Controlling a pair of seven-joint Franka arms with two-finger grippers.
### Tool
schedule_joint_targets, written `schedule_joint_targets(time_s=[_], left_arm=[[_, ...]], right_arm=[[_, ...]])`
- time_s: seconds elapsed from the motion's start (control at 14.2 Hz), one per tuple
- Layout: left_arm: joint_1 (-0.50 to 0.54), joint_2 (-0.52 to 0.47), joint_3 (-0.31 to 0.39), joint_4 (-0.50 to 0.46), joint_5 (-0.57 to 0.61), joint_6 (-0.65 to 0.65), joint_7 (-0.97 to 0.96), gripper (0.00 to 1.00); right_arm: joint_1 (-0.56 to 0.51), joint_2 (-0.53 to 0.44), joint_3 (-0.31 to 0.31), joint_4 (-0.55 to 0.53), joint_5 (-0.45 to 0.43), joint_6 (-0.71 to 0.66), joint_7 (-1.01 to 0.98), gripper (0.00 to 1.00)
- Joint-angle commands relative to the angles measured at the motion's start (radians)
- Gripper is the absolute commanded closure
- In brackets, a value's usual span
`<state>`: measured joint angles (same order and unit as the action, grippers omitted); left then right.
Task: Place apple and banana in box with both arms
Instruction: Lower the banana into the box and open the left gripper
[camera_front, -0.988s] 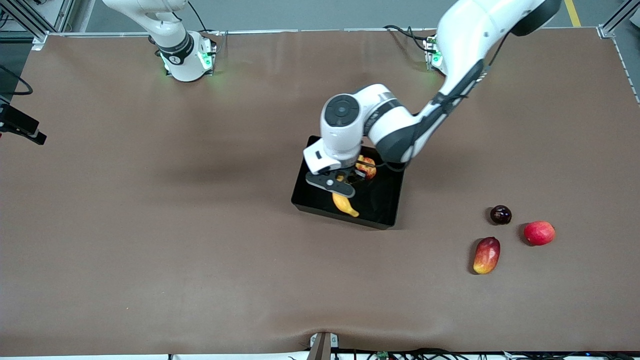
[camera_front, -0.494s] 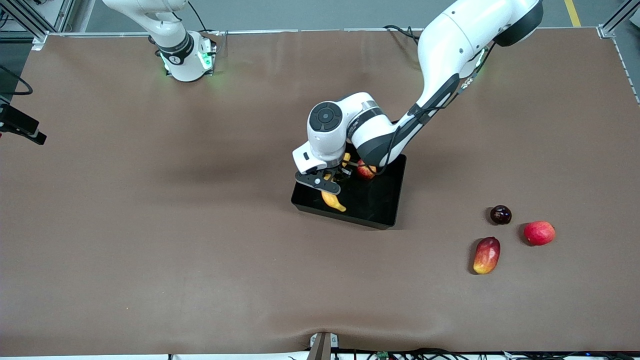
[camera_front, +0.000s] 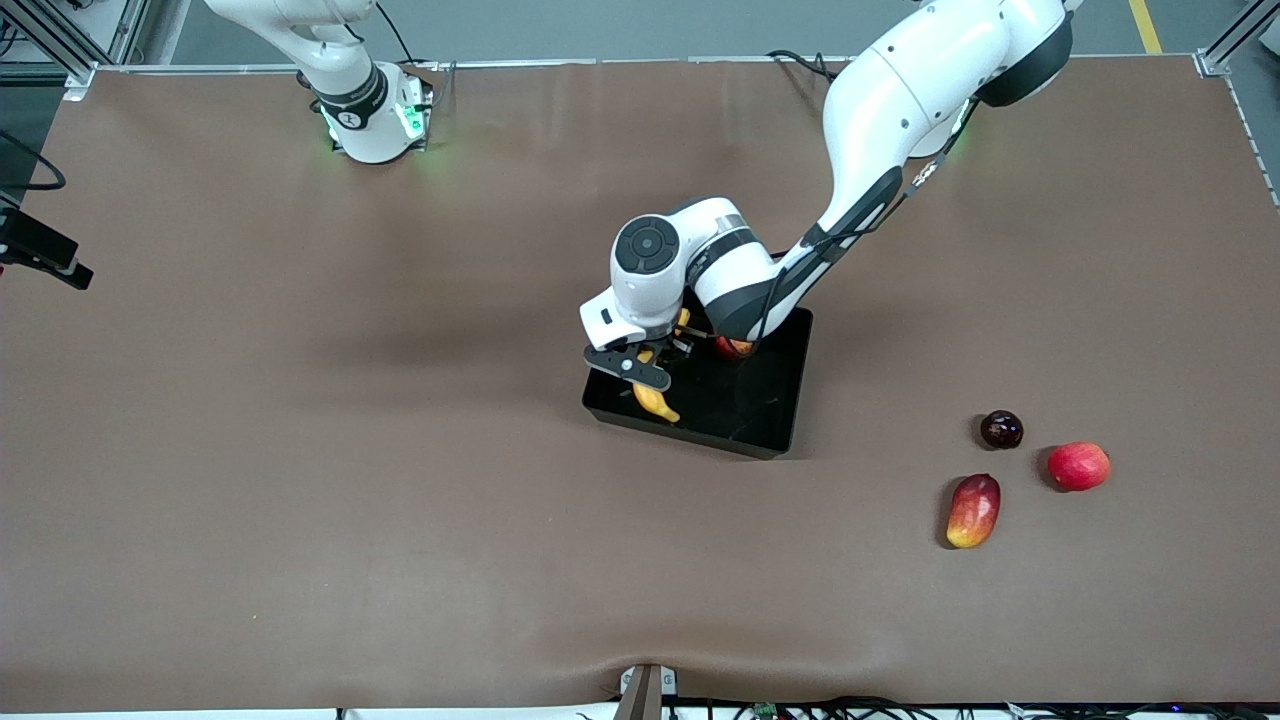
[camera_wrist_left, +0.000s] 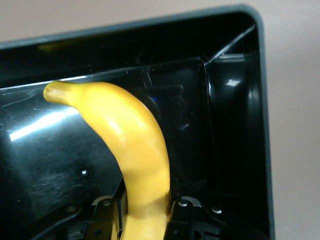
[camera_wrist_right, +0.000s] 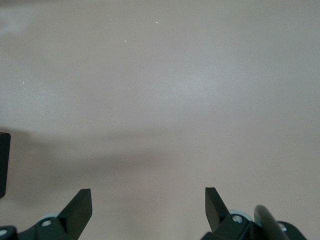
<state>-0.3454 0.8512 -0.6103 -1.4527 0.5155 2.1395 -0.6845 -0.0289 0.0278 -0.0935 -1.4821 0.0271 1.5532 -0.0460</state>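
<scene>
While your left gripper pinches the smooth curved banana over the glossy black box, the apple lies inside; your right gripper waits, fingers spread wide, holding nothing.

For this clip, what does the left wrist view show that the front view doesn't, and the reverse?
Only the left wrist view shows up close the left tool shut on the banana, clamped near one end. Only the front view shows the apple in the box, three other fruits toward the left arm's end of the table, and the waiting right arm's base. Both show the banana over the box's floor.
</scene>
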Motion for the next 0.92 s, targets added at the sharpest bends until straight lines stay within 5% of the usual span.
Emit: schedule_joint_targets(time_s=[0.0, 0.35, 0.42, 0.49, 0.56, 0.63, 0.85], left_arm=[[-0.033, 0.025, 0.039, 0.026, 0.003, 0.016, -0.001, 1.0], [-0.07, 0.038, 0.099, 0.026, 0.0, 0.033, -0.015, 1.0], [-0.07, 0.038, 0.099, 0.026, -0.005, 0.033, -0.017, 0.94], [-0.07, 0.037, 0.099, 0.026, -0.009, 0.033, -0.018, 0.82], [-0.07, 0.034, 0.099, 0.026, -0.009, 0.034, -0.017, 0.51], [-0.067, 0.031, 0.099, 0.026, 0.001, 0.033, 0.0, 0.01], [-0.06, -0.003, 0.099, 0.028, 0.004, 0.027, -0.003, 0.0]], right_arm=[[-0.019, -0.008, 0.015, 0.0, 0.002, -0.007, 0.015, 0.0], [-0.019, -0.008, 0.015, 0.002, 0.002, -0.007, 0.015, 0.0], [-0.019, -0.006, 0.015, 0.002, 0.002, -0.007, 0.014, 0.0], [-0.019, -0.006, 0.015, 0.002, 0.002, -0.007, 0.015, 0.0], [-0.019, -0.008, 0.015, 0.002, 0.002, -0.007, 0.015, 0.0], [-0.019, -0.006, 0.015, 0.002, 0.002, -0.005, 0.015, 0.0], [-0.02, -0.006, 0.015, 0.0, 0.002, -0.005, 0.015, 0.0]])
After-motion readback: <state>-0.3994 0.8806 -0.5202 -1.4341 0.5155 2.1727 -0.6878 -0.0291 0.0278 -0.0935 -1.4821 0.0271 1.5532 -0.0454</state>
